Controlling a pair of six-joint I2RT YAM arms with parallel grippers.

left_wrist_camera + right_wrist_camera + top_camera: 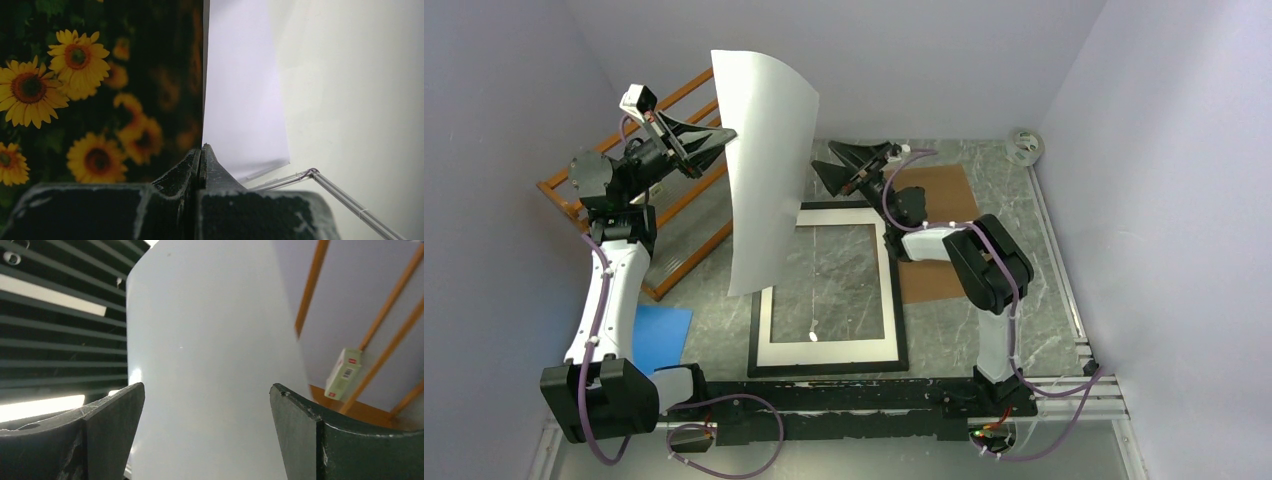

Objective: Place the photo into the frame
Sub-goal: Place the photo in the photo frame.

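Up off the surface (946,340), the left gripper (730,134) is clamped tight on one edge of the photo (769,170). It holds the sheet upright and slightly bowed, sunflowers toward the left arm, white back toward the right. The right gripper (821,158) gapes wide just beside that white back, gripping nothing. Below the photo's lower edge, the frame (829,369) lies flat between both arms.

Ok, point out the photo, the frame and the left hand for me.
photo (769,170), top external view, middle of its white back.
frame (824,369), top external view, its near black border.
left hand (201,155), left wrist view, between the fingertips pinching the photo's edge.
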